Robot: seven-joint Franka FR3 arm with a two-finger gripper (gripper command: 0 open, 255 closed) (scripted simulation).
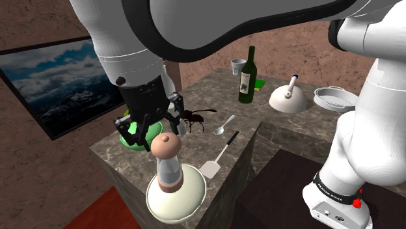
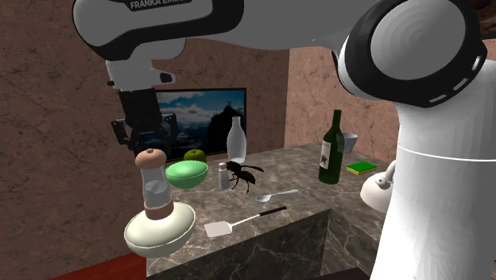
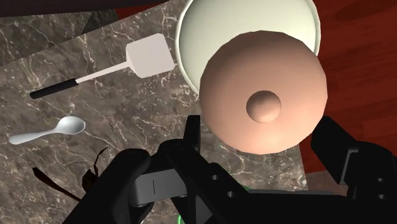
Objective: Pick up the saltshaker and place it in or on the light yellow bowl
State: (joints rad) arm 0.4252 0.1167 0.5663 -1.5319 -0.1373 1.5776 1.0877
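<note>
Since the saltshaker (image 1: 168,166) stands upright inside the pale cream bowl (image 1: 170,209), at about 7 o'clock on the marble counter (image 1: 221,97) in the shoulder view, the step in hand looks to be the retreat, with the placing as good as done. The gripper (image 1: 155,130) hangs with its fingers spread and nothing clasped. It is at roughly 11 o'clock from the shaker's cap in that view and almost at 12 o'clock above it in the second exterior view. In the wrist view the two fingers (image 3: 191,137) stand well apart on either side of the domed cap.

To do this well, I would lift straight away from the cap with the fingers wide, and swing aside only once they are clear of it. The shaker is tall against a shallow bowl, and the bowl sits by the counter's corner, so a sideways brush could tip it out. The white spatula (image 1: 211,168), at 3 o'clock of the bowl, lies apart from it and is no hindrance.

The shaker has a smooth pinkish-tan dome with a small knob on top, a clear barrel that seems part filled with white, and a brownish foot resting in the bowl's hollow.
</note>
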